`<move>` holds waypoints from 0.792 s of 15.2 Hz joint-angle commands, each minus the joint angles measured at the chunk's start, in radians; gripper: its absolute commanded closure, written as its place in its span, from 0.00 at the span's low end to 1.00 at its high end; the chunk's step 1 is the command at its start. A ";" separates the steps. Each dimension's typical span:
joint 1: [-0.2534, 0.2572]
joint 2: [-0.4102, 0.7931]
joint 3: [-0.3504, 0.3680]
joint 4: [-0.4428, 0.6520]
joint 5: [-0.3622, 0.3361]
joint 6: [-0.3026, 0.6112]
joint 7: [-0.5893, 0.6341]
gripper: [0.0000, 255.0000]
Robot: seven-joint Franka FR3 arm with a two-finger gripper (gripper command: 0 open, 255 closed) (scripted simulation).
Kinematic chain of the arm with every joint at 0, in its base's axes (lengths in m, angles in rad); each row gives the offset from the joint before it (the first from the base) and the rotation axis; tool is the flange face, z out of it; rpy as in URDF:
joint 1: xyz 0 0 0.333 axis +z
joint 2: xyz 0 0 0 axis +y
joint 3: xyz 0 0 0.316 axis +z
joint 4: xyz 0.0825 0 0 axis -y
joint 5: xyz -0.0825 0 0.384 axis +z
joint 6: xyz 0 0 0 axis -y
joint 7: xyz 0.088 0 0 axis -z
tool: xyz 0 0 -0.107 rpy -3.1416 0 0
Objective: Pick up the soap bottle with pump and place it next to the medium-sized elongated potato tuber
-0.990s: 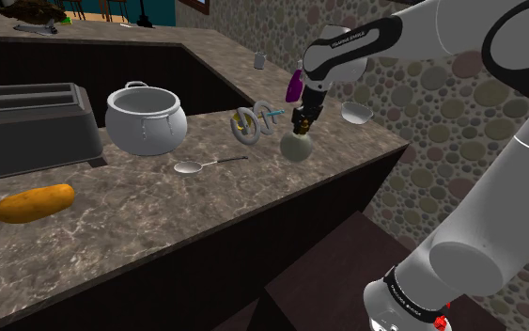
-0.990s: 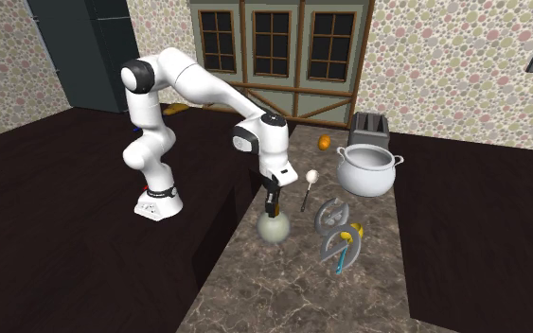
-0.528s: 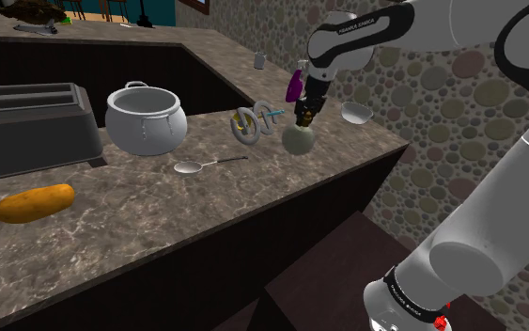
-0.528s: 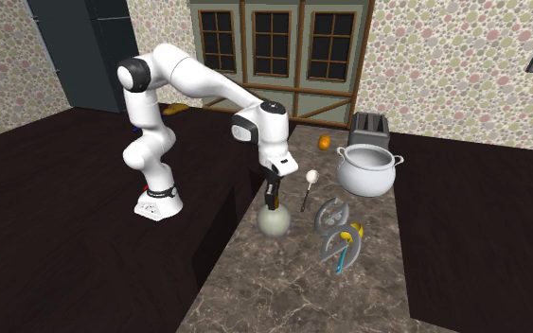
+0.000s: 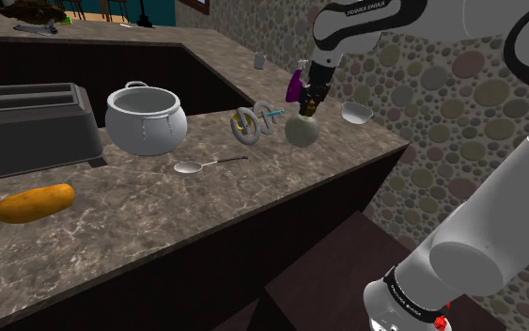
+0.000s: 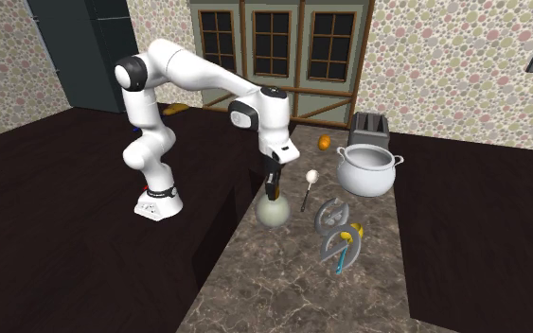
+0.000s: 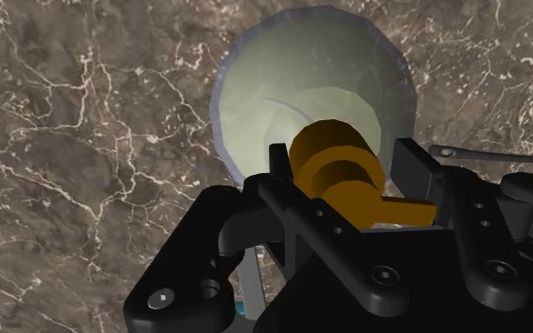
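The soap bottle [image 5: 301,130] has a round pale green body and an ochre pump [image 7: 335,170]. My gripper [image 5: 309,100] is shut on the pump from above and holds the bottle upright, slightly above the marble counter [image 5: 159,226]. In the wrist view the black fingers [image 7: 283,189] clasp the pump on both sides, with the bottle body [image 7: 316,85] beyond them. The second exterior view shows the bottle [image 6: 273,211] hanging under the gripper [image 6: 274,185]. The orange elongated potato [image 5: 34,202] lies far off at the shoulder view's left, in front of the toaster; the potato [image 6: 324,143] also appears beside the toaster.
A grey pot [image 5: 147,119], a dark toaster [image 5: 27,132], a spoon [image 5: 206,165] and a ringed metal utensil [image 5: 253,120] lie between bottle and potato. A purple object [image 5: 293,87] and a small bowl [image 5: 356,113] sit near the gripper. The counter's edge [image 5: 384,155] drops off close by.
The gripper has risen with the bottle, lifting it off the counter and slightly toward the shoulder view's right. The grip on the pump is unchanged.
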 commanded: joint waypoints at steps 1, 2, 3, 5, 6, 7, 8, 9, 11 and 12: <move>0.000 -0.006 0.000 0.022 -0.002 -0.028 0.002 1.00; 0.000 -0.009 0.000 0.033 -0.003 -0.041 0.003 1.00; 0.000 -0.011 0.000 0.043 -0.004 -0.054 0.004 1.00; 0.000 -0.015 0.000 0.065 -0.005 -0.080 0.006 1.00; 0.000 -0.017 0.000 0.077 -0.006 -0.093 0.007 1.00; 0.000 -0.019 0.000 0.088 -0.006 -0.106 0.007 1.00; 0.000 -0.020 0.000 0.100 -0.007 -0.120 0.008 1.00; 0.000 -0.021 0.000 0.113 -0.007 -0.133 0.009 1.00; 0.000 -0.022 0.000 0.138 -0.008 -0.159 0.010 1.00; 0.000 -0.023 0.000 0.151 -0.008 -0.173 0.010 1.00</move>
